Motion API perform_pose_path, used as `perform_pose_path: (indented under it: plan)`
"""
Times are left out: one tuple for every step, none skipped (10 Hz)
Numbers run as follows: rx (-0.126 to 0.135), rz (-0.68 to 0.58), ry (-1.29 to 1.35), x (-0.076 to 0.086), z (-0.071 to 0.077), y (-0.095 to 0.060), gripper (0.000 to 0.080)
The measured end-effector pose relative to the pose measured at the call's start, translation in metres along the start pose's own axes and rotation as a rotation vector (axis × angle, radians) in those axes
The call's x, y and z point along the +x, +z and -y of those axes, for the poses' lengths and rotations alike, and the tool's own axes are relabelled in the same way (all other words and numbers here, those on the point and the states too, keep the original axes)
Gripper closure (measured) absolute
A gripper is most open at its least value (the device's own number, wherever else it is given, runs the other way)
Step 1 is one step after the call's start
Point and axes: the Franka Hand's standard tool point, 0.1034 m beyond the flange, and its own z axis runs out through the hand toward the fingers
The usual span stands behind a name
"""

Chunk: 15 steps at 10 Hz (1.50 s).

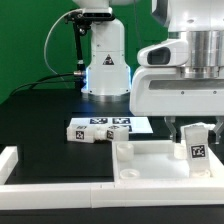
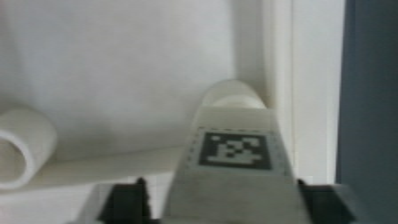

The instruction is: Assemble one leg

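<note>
as jaws close on the leg [image 1: 197, 147], panel [image 1: 140, 160] lies beneath.

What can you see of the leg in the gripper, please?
The leg is a small white post, plastic by its look, with a black-and-white tag showing in both views. It stands upright between the fingers of the gripper, which is closing on it, at the exterior view's right, over the white panel. Whether its lower end touches the panel cannot be told.
</note>
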Motion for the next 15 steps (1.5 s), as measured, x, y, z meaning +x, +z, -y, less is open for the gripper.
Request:
perform_pose_path:
  plan:
    - [0.000,0.000,0.075,-0.0001,0.0002,0.0002,0.0511]
    - [0.001,0.000,0.154,-0.0002,0.0003,0.0003,0.0511]
    - [0.000,0.001,0.230,-0.0002,0.0003,0.0003,0.0511]
    - [0.000,0.001,0.268,-0.0005,0.0003,0.0008,0.0511]
    - [-0.001,-0.003,0.433,-0.0007,0.0045,0.0028,0.0511]
    - [0.001,-0.012,0.576,0.0007,0.0062,0.0032,0.0511]
    - [0.004,-0.013,0.693,0.0017,0.0048,0.0035,0.0511]
    - [0.033,-0.004,0.845,0.0029,0.0031,0.0043,0.0511]
    - [0.059,0.010,1.069,0.0022,0.0055,0.0051,0.0511]
    - [0.083,0.003,1.165,0.0017,0.0050,0.0055,0.0511]
    - [0.081,0.002,1.160,0.0015,0.0051,0.0057,0.0463]
    - [0.080,0.001,1.136,0.0014,0.0048,0.0065,0.0463]
    - [0.070,0.001,1.048,0.0013,0.0040,0.0063,0.0318]
    - [0.054,0.009,0.853,0.0016,0.0032,0.0048,0.0189]
    - [0.051,0.002,0.668,0.0014,0.0046,0.0042,0.0189]
